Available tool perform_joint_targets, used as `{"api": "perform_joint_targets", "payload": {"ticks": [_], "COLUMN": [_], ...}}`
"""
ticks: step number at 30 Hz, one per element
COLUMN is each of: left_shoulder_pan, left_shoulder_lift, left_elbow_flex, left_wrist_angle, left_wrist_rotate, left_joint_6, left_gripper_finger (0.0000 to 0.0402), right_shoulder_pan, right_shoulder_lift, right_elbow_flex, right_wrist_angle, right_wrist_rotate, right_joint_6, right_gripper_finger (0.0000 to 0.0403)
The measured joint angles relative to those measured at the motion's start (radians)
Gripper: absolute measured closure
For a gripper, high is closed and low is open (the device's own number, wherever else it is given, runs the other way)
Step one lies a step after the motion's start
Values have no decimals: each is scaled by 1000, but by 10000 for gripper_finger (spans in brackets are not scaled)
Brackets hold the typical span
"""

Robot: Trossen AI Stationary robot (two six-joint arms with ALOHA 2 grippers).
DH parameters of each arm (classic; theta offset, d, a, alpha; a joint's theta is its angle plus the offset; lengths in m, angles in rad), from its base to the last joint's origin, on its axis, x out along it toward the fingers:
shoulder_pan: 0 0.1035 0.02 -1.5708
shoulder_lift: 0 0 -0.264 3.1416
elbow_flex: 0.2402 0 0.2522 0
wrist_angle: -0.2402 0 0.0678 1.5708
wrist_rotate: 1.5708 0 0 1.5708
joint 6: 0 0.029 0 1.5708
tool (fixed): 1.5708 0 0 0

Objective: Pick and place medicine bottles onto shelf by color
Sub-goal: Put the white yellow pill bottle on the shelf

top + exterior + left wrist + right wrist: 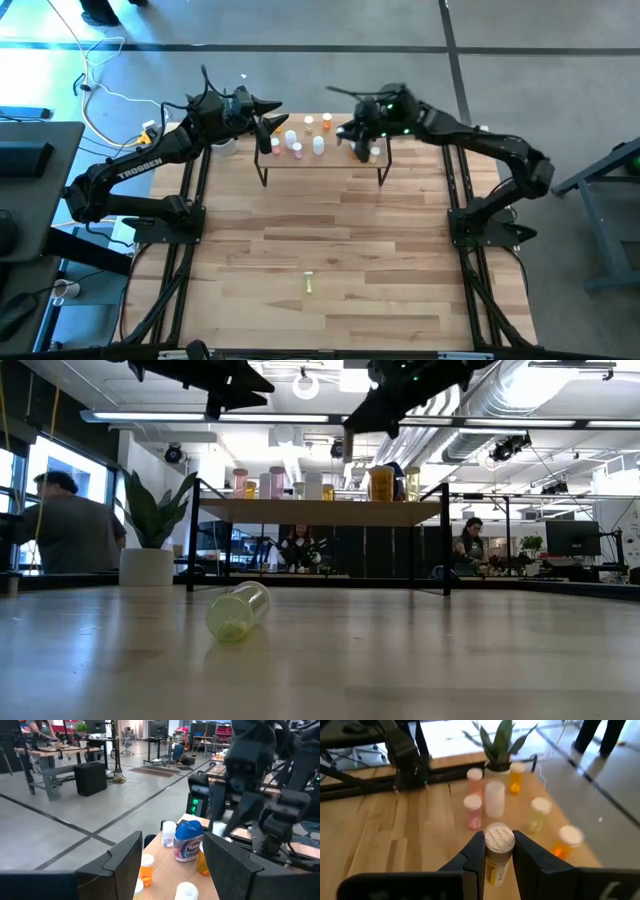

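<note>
Yellow bottle (496,854) is pinched in our right pincer (499,851); lowering crookedly could topple neighbours on the shelf (320,160). Left pincer (170,865) spread.

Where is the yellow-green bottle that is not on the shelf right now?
The yellow-green bottle lies on its side, alone on the table well in front of the shelf, near the table's front middle in the high view.

Overhead; table-level; wrist cams; shared shelf (320,158)

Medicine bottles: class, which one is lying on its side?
The yellow-green bottle alone on the tabletop, well in front of the shelf. The other bottles stand upright on the shelf.
</note>
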Motion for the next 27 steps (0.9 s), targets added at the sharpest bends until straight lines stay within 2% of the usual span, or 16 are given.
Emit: {"api": "perform_joint_targets", "payload": {"ticks": [9,14,27], "left_shoulder_pan": [0,0,0], "left_shoulder_lift": [0,0,0], "left_elbow_flex": [0,0,0], "left_wrist_angle": [0,0,0], "left_wrist_rotate": [0,1,3], "left_joint_6": [8,9,9], "left_gripper_finger": [202,202,202], "right_shoulder_pan": [57,58,57], "right_shoulder_lift": [94,139,145], "right_elbow_flex": [0,0,0], "right_wrist_angle": [23,17,-32], "right_wrist_rotate": [94,103,132], "right_joint_6": [42,40,28], "right_gripper_finger": [347,347,341]}}
